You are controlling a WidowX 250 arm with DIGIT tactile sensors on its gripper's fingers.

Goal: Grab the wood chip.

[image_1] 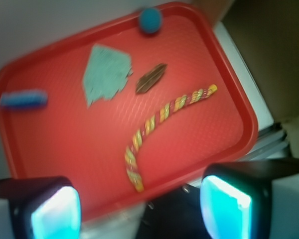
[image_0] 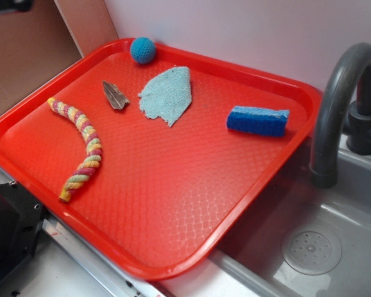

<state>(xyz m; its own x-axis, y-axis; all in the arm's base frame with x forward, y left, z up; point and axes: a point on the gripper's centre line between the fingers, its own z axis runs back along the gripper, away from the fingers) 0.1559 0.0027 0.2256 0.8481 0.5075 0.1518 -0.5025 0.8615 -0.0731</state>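
Wrist view was blurred, and only the two fingertips of the gripper (image_1: 139, 206) showed, spread wide with nothing between them. Red tray (image_0: 260, 179) sat beside a grey sink (image_0: 334, 247) below a pale wall. Wood chip (image_0: 115, 94) lay near the tray's back edge, between rope (image_0: 80, 145) and cloth (image_0: 167, 94), its long axis running from back edge toward front, pointed end toward the back.

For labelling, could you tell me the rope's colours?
Pink and yellow twisted rope, clearest in the exterior view.
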